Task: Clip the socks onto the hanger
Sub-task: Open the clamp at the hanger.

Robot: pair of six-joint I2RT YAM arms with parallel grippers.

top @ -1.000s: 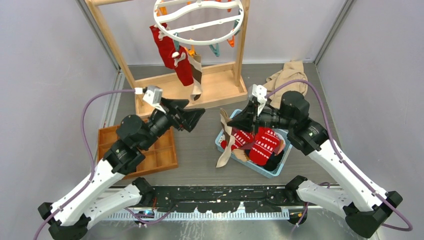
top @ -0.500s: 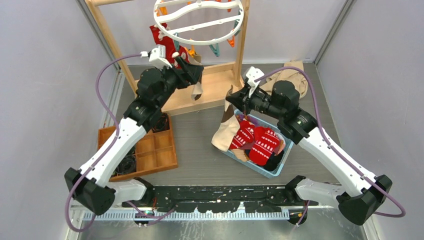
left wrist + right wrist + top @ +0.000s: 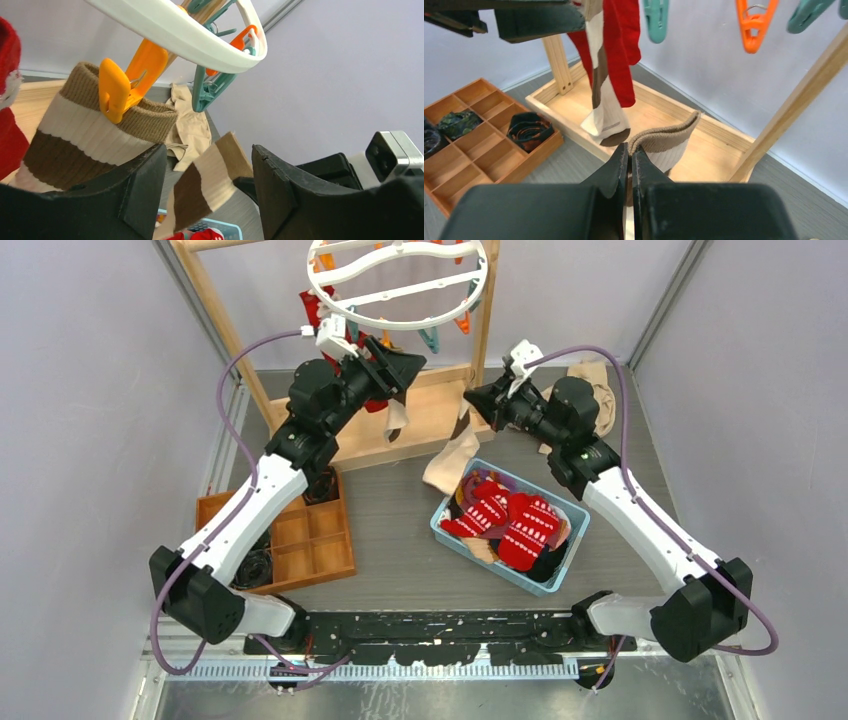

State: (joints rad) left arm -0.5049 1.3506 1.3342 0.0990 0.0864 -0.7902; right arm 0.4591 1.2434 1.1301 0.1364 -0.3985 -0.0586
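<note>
Beneath hanger (image 3: 165, 25), left tool (image 3: 207, 150) raised, parted; right tool (image 3: 629, 150) pinching sock (image 3: 669, 140)

The hanger (image 3: 420, 286) hangs in the frame (image 3: 425, 425) (far side); tray (image 3: 320, 560) left, basket (image 3: 500, 570) of socks (image 3: 530, 530) right.

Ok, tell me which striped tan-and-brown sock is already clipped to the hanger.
The striped sock whose cuff an orange clip pinches under the hanger; the other sock is only held in the right end effector.

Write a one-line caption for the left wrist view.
Open left gripper below the round white plastic hanger, where an orange plastic clip pins a tan-and-brown striped sock; a second striped sock appears beyond.
</note>
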